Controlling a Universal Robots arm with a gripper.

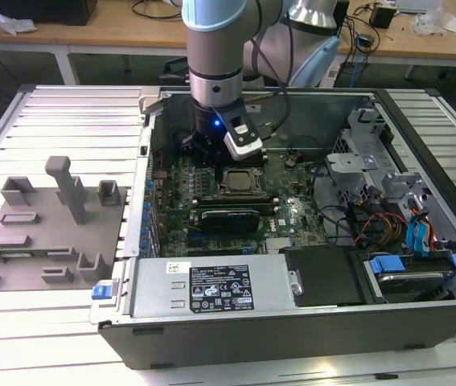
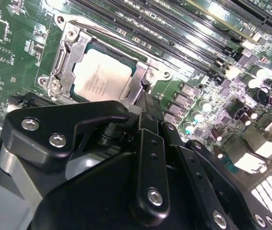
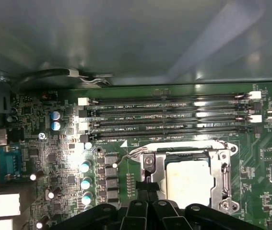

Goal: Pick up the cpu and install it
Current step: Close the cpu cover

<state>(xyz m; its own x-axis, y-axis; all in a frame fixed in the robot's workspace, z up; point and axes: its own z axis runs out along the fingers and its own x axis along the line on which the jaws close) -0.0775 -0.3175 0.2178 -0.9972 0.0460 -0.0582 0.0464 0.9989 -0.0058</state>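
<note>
Cpu (image 2: 102,79) is lying flat in the motherboard socket (image 2: 61,62), its pale metal top facing up and the socket's metal frame sitting around its edges, so the seating is looking done. Claw (image 3: 147,194) is hanging low inside the computer case (image 1: 292,322), just beside the socket and appearing clear of the chip. In the exterior view the cpu is lying a little toward that view's right of it. Being square, the chip is offering no long axis. The claw is closed, and nothing is showing in its hold. Case is resting on a slatted desk (image 1: 59,121), with a grey tray (image 1: 51,229) at the exterior view's left and wooden desks (image 1: 115,32) standing behind.
</note>
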